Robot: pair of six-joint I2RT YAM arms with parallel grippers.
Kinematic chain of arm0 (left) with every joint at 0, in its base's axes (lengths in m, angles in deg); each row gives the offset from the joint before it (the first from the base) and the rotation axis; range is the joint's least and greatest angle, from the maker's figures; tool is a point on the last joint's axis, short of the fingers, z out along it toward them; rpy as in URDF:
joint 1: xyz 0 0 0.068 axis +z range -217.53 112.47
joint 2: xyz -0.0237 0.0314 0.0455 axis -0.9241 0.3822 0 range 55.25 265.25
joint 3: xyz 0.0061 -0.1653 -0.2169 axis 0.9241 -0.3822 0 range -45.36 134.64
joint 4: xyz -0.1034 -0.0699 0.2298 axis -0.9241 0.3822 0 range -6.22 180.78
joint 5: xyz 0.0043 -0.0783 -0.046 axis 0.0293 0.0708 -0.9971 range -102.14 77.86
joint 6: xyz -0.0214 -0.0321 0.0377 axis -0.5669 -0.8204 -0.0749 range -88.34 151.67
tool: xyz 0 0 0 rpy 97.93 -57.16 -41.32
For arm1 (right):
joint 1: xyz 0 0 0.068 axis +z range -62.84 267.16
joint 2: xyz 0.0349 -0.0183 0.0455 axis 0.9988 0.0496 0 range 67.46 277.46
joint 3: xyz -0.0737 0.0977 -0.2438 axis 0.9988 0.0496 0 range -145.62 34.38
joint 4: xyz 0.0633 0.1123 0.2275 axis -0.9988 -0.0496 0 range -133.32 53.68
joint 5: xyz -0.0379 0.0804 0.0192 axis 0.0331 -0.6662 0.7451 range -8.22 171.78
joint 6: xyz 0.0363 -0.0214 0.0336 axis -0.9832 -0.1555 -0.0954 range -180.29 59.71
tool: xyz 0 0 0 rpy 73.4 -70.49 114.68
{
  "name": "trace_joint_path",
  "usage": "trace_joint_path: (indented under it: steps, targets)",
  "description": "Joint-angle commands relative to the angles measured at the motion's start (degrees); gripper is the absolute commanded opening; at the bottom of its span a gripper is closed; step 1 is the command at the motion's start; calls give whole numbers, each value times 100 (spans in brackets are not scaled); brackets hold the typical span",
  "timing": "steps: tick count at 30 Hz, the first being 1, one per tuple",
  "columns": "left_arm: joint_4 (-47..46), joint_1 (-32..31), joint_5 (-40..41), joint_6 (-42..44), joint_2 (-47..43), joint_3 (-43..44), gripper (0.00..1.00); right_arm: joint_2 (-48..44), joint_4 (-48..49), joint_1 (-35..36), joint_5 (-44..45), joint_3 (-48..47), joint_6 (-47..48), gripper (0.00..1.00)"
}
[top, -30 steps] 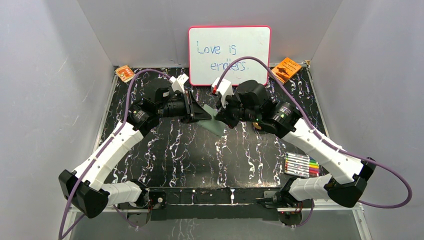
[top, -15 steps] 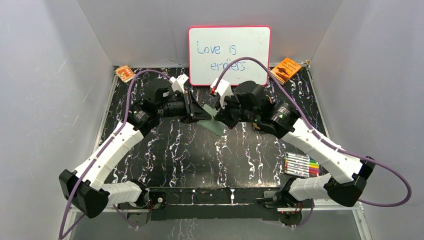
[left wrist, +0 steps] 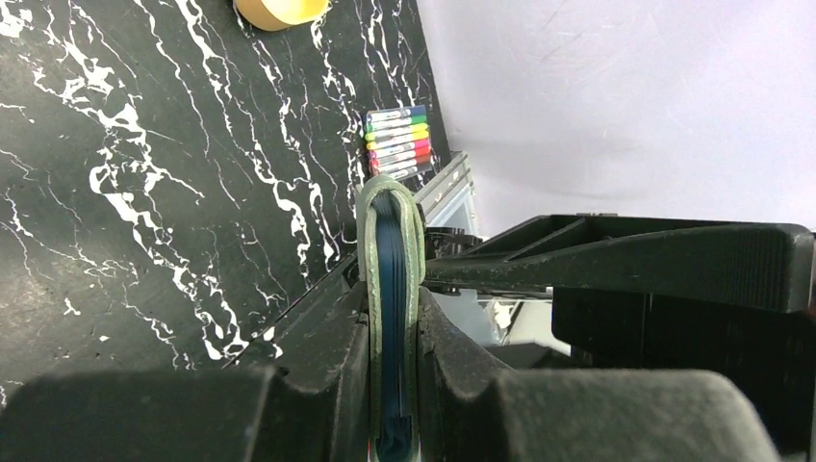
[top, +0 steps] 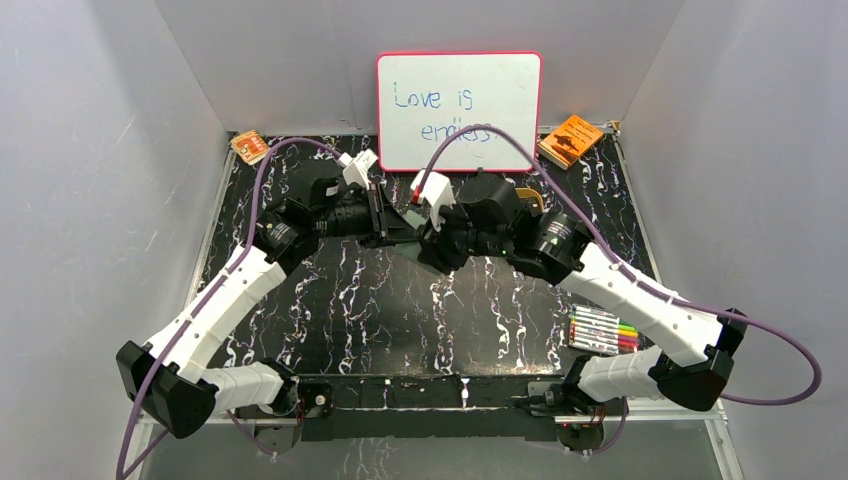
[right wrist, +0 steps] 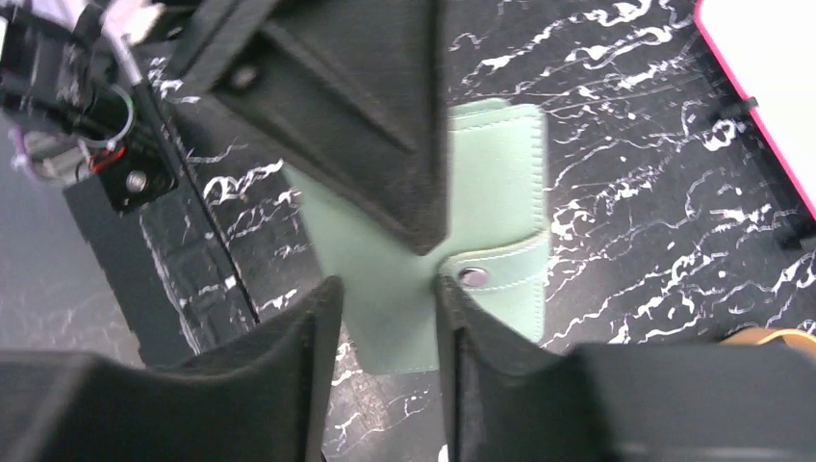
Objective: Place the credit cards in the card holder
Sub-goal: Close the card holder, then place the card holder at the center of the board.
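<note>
Just opened right hand (right wrist: pixel 385 289), empty, at flat grey-green card holder (right wrist: pixel 496 183). Pinched in left hand (left wrist: pixel 390 313), thin dark credit cards (left wrist: pixel 388 245) inside; likely one delivered.

**Top view:** the card holder (top: pixel 408 247) shows only as a grey-green sliver. The rest of it is covered by both grippers.

**Left wrist view:**
- The holder is seen edge-on, and its lower end is lost between the fingers of the left gripper (left wrist: pixel 390 308).
- The credit card (left wrist: pixel 388 279) inside shows one dark blue edge only. How many cards are in there cannot be told.
- A tan object (left wrist: pixel 279 10) is cut off by the top edge.
- The print on the marker pack (left wrist: pixel 396 144) is too small to read.

**Right wrist view:**
- A finger (right wrist: pixel 385 125) of the left gripper hides the holder's upper left corner.
- The whiteboard (right wrist: pixel 770 58) is cropped at the corner of the picture.
</note>
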Motion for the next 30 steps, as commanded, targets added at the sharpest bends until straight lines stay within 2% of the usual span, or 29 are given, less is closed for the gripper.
trace_joint_path:
  steps: [1, 6, 7, 8, 9, 14, 20, 25, 28, 30]
  targets:
    - [-305, -210, -142, 274, -455, 121, 0, -231, -297, 246, -292, 138, -309, 55]
    - [-103, -180, 433, 339, -499, -326, 0, -703, -874, 244, 83, -39, -449, 72]
    - [-107, -179, 552, 352, -511, -446, 0, -828, -890, 246, 181, -28, -482, 85]
    - [-124, -179, 648, 371, -514, -603, 0, -968, -859, 247, 506, 25, -506, 91]
    - [-144, -179, 732, 356, -503, -778, 0, -1096, -769, 246, 752, 132, -532, 94]
    - [-718, -179, 785, 280, -292, -1786, 0, -1454, 203, 247, 1481, 891, -892, 95]
    - [-1758, -179, 776, 405, 294, -2666, 0, -1619, 1531, 244, 1673, 1891, -1499, 96]
    - [-2269, -170, 1001, 355, 688, -3028, 0, -1477, 1726, 244, 1941, 2074, -1918, 96]
    - [-1985, -171, 1459, 464, 885, -3045, 0, -1540, 1715, 243, 2144, 2180, -2014, 97]
    - [-1726, -162, 1714, 535, 1001, -3029, 11, -1606, 1684, 243, 2274, 2235, -2029, 97]
